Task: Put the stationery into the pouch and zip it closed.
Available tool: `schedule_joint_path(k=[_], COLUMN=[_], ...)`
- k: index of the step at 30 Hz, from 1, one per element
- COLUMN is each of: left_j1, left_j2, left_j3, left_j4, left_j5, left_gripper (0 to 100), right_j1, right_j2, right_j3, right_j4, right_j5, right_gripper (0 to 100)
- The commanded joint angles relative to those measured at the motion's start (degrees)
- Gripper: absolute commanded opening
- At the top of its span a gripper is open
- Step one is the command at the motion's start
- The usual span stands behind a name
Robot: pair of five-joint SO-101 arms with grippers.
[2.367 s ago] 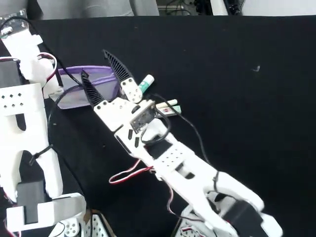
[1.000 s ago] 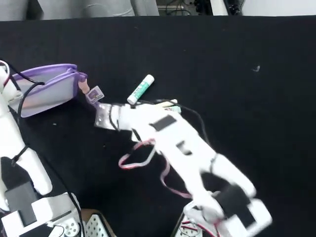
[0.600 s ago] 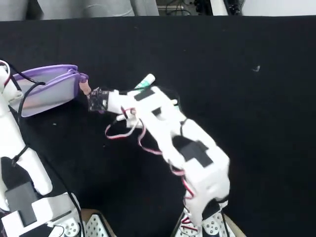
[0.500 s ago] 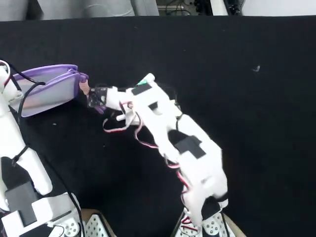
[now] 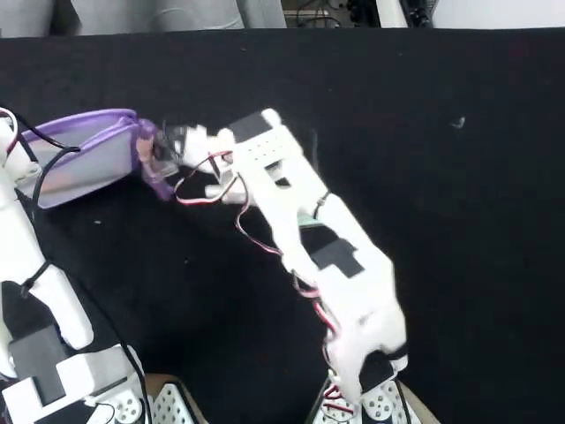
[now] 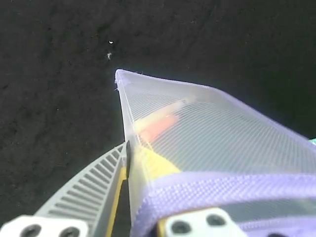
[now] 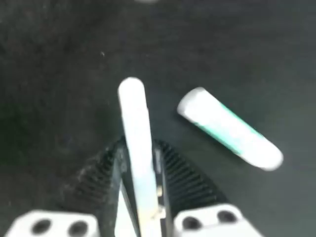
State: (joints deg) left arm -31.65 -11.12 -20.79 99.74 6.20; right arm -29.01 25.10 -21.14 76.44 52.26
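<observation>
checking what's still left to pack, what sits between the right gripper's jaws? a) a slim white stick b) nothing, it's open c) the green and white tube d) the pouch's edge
a: in the right wrist view the right gripper is shut on a slim white stick, while the green and white tube lies apart from it on the table.

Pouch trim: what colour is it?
Purple; the pouch trim shows best in the left wrist view.
</observation>
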Motion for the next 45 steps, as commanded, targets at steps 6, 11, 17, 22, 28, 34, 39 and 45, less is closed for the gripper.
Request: schedule_joint_path(k=[6, 11, 17, 22, 28, 34, 39, 45], left_j1=[11.03, 16.04, 20.26, 22.02, 21.67, 21.67, 21.85, 21.67], left_j2=[-0.97, -0.97, -0.88, -0.44, -0.53, -0.44, -0.44, -0.44], left_j3=[-2.77, -3.3, -3.03, -2.86, -2.77, -2.77, -2.77, -2.77], left_j4=[0.97, 0.97, 0.97, 0.97, 0.97, 0.97, 0.97, 0.97], left_j5=[2.2, 3.87, 6.42, 6.42, 6.42, 6.42, 6.42, 6.42], left_gripper=[3, 3, 3, 3, 3, 3, 3, 3], right_j1=[2.55, 3.16, 3.16, -1.05, -8.79, -13.89, -15.21, -14.95], right_j2=[-25.8, -35.12, -45.49, -54.64, -68.79, -78.29, -80.75, -79.96], right_j3=[-2.68, -2.68, -1.8, 10.33, 35.56, 53.93, 63.69, 73.45], right_j4=[0.35, -0.09, -4.48, -16.09, -40.79, -60.92, -76.04, -90.9], right_j5=[-8.7, -14.42, -24.62, -32.53, -34.55, -34.73, -42.11, -48.79], right_gripper=[1.1, 1.1, 1.1, 1.1, 1.1, 1.1, 1.1, 1.1])
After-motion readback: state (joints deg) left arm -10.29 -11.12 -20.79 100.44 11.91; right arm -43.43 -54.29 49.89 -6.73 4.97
